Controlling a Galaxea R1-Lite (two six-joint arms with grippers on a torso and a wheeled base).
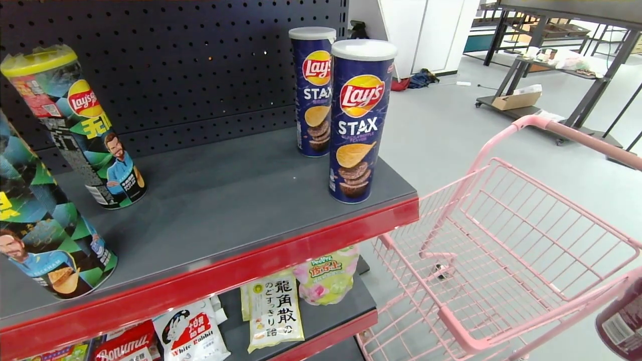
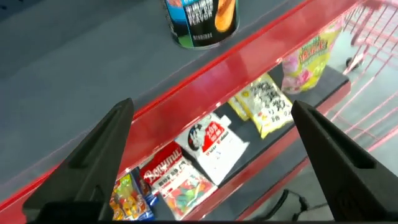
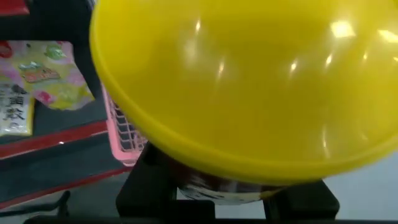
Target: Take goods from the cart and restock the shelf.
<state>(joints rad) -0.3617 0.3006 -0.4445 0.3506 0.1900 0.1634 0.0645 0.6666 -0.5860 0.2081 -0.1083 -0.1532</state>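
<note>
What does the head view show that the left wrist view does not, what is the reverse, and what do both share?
Head only: two blue cans at the shelf's right end, the pegboard, a dark red can. Left wrist only: the left gripper, fingers open. Both: the red shelf edge, the green can, the snack bags below, the pink cart.

A shop aisle mocked up in a workroom: a grey shelf (image 1: 215,200) with a red edge strip (image 1: 251,260) and pegboard (image 1: 175,65) back carries chip cans (image 1: 358,120), snack bags (image 1: 273,308) lie on the tier below, a pink cart (image 1: 577,138) stands beside it, and black-framed tables (image 1: 577,10) stand across the grey floor (image 1: 451,125)
</note>
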